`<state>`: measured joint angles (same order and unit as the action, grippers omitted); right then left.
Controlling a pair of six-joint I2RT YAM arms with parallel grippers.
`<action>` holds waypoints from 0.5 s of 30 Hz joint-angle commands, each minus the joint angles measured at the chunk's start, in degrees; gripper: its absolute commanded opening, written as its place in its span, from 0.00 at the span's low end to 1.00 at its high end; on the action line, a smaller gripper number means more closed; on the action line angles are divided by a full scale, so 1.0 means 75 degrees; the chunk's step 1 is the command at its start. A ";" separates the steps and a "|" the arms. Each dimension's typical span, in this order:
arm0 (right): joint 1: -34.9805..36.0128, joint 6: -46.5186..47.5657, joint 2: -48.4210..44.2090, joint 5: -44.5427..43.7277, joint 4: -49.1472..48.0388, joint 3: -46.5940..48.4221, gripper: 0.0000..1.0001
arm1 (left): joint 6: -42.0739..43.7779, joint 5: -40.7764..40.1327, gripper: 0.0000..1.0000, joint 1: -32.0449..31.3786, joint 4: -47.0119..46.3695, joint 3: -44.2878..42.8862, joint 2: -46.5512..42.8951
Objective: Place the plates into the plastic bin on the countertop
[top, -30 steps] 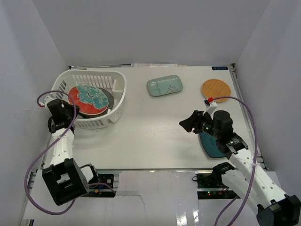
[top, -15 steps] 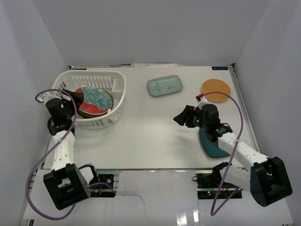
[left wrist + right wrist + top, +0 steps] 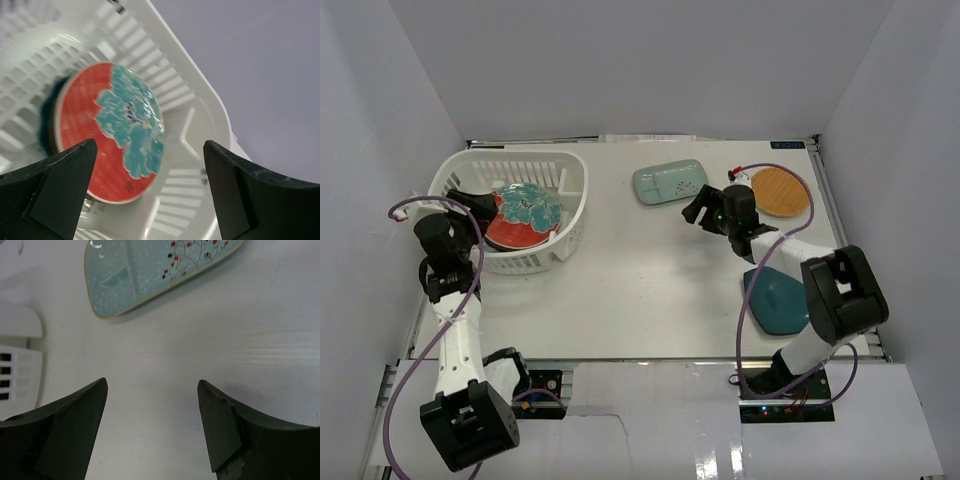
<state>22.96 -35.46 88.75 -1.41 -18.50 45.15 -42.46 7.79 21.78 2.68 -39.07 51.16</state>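
The white plastic bin [image 3: 570, 205] stands at the back left of the countertop [image 3: 640, 290]. A red-and-teal floral plate [image 3: 525, 215] rests tilted inside it, on top of a darker plate edge [image 3: 47, 122]. My left gripper [image 3: 470, 205] hovers open at the bin's left rim, holding nothing; in the left wrist view the floral plate [image 3: 107, 132] lies beyond its fingers. My right gripper [image 3: 698, 208] is open, just in front of the pale-green rectangular plate [image 3: 670, 182]. That plate [image 3: 150, 270] lies flat ahead of the jaws in the right wrist view.
An orange woven plate [image 3: 782, 190] lies at the back right, beside the right arm. A dark-teal square plate [image 3: 778, 300] sits near the front right edge. The bin's corner [image 3: 17, 360] shows at the left of the right wrist view. Pale grey walls enclose the table.
The left gripper opened and let go of the floral plate, which now leans in the bin. The right arm swung from near the dark-teal plate toward the pale-green plate, jaws widening.
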 commanded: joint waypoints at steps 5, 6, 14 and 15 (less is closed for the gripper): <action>-0.0319 -0.0954 0.1993 -0.1077 -0.0498 0.1936 0.72 | 0.1077 0.3060 0.98 -0.2420 -0.0943 -0.1140 0.0315; -0.0354 -0.1048 0.2436 -0.1194 -0.0486 0.2320 0.70 | 0.1334 0.3260 0.98 -0.2748 -0.0943 -0.1177 0.0351; -0.0495 -0.1845 0.4267 -0.1136 -0.0029 0.4034 0.68 | 0.1934 0.4702 0.98 -0.4615 -0.0861 -0.0990 0.0726; -0.0507 -0.1857 0.4500 -0.1101 -0.0041 0.4256 0.66 | 0.1958 0.4726 0.98 -0.4627 -0.0873 -0.0978 0.0749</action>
<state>19.49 -46.41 120.70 -8.25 -19.33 72.90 -30.70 38.41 -12.67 -3.49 -46.54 56.27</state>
